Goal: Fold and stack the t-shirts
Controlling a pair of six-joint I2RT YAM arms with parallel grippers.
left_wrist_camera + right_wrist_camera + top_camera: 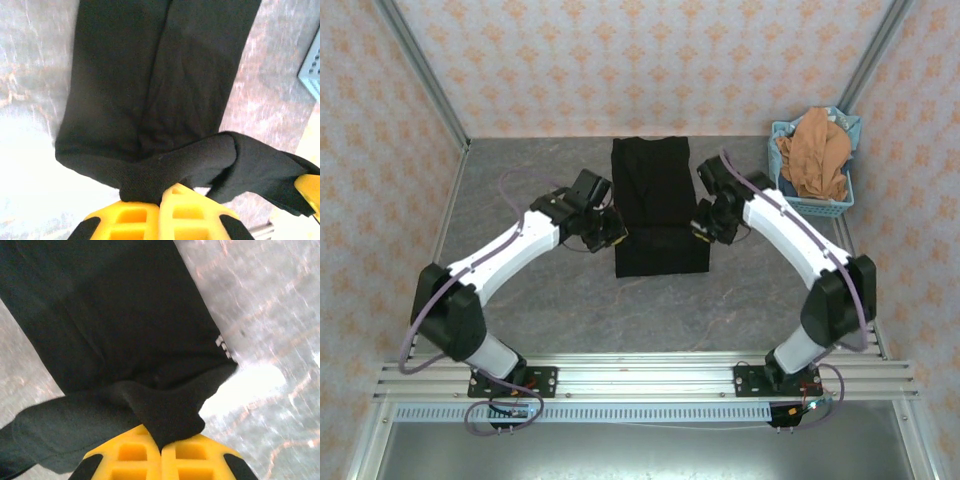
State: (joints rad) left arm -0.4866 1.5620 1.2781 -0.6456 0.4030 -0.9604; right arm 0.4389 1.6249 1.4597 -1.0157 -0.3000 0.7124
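Basket [817,207] w/ orange-brown tee [812,155] inside; L gripper [161,194] & R gripper [161,440] each tight on black tee [658,200]

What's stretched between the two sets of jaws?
The black t-shirt: a raised band of its cloth spans from one set of jaws to the other, each shut on one end, clearest in the top view.

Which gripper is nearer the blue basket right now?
Right. The right gripper pinches the black t-shirt at the edge facing the basket, which sits farther back on its outer side. The left gripper pinches the opposite edge, across the shirt.
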